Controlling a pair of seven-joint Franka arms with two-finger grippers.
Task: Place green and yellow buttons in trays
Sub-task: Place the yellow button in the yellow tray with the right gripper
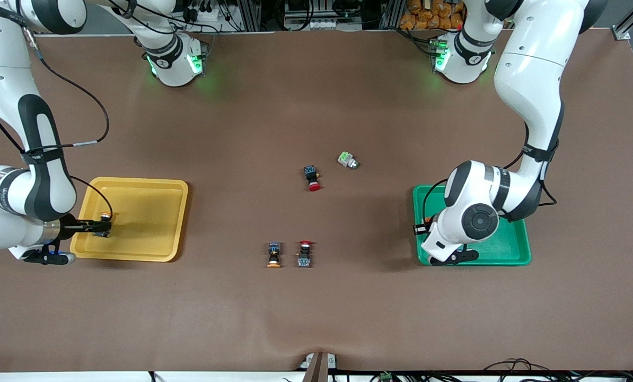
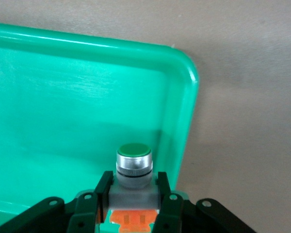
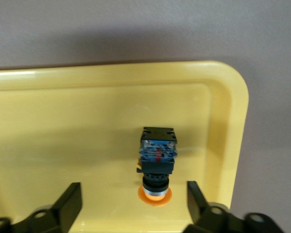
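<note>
The right hand [image 3: 131,206] hung wide open over the glossy yellow tray [image 1: 136,185], a yellow-capped button [image 3: 156,165] lying between its fingers on the smooth floor; it should probably lift straight up without nudging it. On the table [image 1: 316,318] waited another yellow button [image 1: 274,254] and a green-topped one [image 1: 348,160]. The left hand [image 2: 134,204] gripped a green-capped, metal-collared button [image 2: 133,165] over the green tray [image 2: 63,111]; lower before opening.

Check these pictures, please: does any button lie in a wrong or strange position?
Nothing is damaged. The loose switches on the brown table lie tipped on their sides, such as the white-grey green-topped button. The right gripper, open, has a black yellow-capped button lying in the yellow plastic tray. The left gripper holds a grey green-capped button over the green plastic tray.
</note>
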